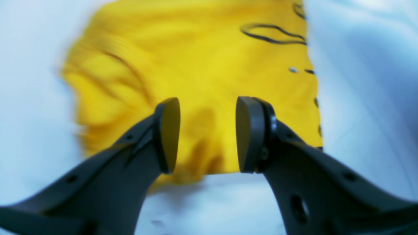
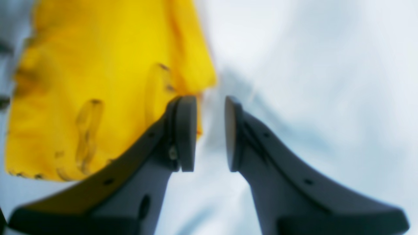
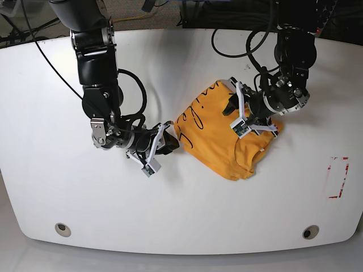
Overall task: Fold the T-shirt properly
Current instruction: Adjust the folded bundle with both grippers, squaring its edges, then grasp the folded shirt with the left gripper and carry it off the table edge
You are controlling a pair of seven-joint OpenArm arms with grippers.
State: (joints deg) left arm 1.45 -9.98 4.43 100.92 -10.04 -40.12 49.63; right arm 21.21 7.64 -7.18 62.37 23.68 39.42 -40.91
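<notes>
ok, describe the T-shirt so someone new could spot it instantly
On the white table, look just right of centre, between the two black arms. The T-shirt lies there as a crumpled, partly folded orange-yellow bundle with black cursive lettering along its upper-left edge. It is the only coloured cloth on the table.

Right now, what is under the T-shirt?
The T-shirt lies bunched on the white table, which shows all around it. Whatever lies beneath the cloth is covered, so I cannot tell if anything besides the table is there.
</notes>
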